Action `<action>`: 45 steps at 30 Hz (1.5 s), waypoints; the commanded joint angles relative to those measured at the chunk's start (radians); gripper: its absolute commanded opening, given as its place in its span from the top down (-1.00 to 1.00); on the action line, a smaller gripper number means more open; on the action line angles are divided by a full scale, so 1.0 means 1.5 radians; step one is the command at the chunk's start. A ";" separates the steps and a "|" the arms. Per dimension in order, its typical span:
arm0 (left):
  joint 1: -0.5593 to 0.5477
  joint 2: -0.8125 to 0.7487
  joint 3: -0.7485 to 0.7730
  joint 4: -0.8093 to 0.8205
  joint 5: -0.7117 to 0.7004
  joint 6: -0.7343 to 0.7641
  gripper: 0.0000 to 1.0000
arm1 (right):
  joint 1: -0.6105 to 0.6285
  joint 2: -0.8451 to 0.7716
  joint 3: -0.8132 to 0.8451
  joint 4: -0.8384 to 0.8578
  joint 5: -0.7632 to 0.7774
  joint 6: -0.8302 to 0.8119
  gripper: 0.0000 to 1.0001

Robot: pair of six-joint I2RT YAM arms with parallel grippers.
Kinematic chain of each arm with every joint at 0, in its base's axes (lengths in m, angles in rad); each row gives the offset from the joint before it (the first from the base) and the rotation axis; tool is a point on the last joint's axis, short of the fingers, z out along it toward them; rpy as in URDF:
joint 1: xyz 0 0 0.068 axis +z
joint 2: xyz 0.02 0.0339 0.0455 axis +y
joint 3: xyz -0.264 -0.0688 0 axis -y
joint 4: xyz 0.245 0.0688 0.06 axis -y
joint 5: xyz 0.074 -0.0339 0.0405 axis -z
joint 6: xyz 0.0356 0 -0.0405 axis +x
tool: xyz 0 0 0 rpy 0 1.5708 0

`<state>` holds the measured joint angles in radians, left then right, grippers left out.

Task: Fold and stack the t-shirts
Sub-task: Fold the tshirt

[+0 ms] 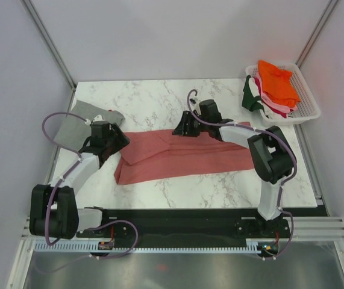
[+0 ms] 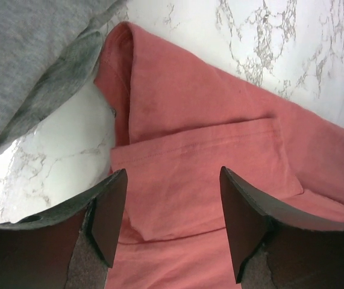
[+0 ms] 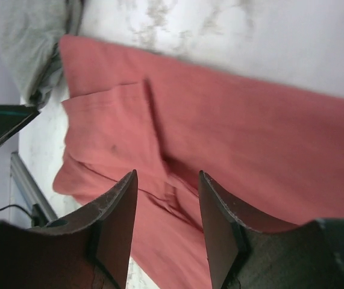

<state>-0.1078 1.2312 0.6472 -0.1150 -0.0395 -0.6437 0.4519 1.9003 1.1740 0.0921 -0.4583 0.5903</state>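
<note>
Left tool (image 2: 172,173) and right tool (image 3: 167,176) are both spread, and we see them over the salmon tee (image 1: 184,159).

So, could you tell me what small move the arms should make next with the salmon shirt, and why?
Probably move the right gripper to the left end of the salmon t-shirt and pinch it. The shirt lies as a long flat strip, both that gripper and the left gripper hang open over it holding nothing, and a crosswise fold seems due.

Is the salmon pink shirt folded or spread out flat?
Partly folded: the salmon-pink shirt lies as a long band, with layers doubled over at one end.
</note>
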 commanded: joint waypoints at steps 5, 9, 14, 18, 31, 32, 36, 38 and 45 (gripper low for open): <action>0.008 0.107 0.118 0.001 0.012 -0.004 -0.19 | 0.041 0.115 0.137 0.002 -0.068 0.019 -0.02; 0.008 0.174 0.175 0.001 0.037 -0.005 -0.08 | 0.056 0.165 0.180 -0.001 -0.076 0.035 -0.01; 0.009 0.275 0.233 -0.004 0.072 -0.012 -0.08 | 0.071 0.210 0.218 0.006 -0.091 0.046 -0.01; 0.014 0.349 0.284 -0.056 0.066 -0.025 -0.12 | 0.079 0.236 0.238 0.013 -0.107 0.056 -0.01; 0.046 0.391 0.306 -0.093 0.065 -0.024 -0.13 | 0.094 0.231 0.221 0.028 -0.162 0.053 0.28; 0.046 0.392 0.307 -0.093 0.065 -0.022 -0.13 | 0.094 0.227 0.217 0.030 -0.170 0.051 0.28; 0.047 0.395 0.311 -0.093 0.065 -0.016 -0.12 | 0.094 0.206 0.175 0.031 -0.200 0.042 0.44; 0.047 0.401 0.315 -0.094 0.065 -0.013 -0.12 | 0.092 0.186 0.153 0.031 -0.201 0.031 0.58; 0.047 0.420 0.323 -0.096 0.069 -0.011 -0.11 | 0.094 0.106 0.017 0.074 -0.221 0.043 0.52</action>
<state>-0.0452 1.8301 1.1049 -0.2420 0.0650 -0.6830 0.5873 2.1498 1.2701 0.1284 -0.7380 0.6598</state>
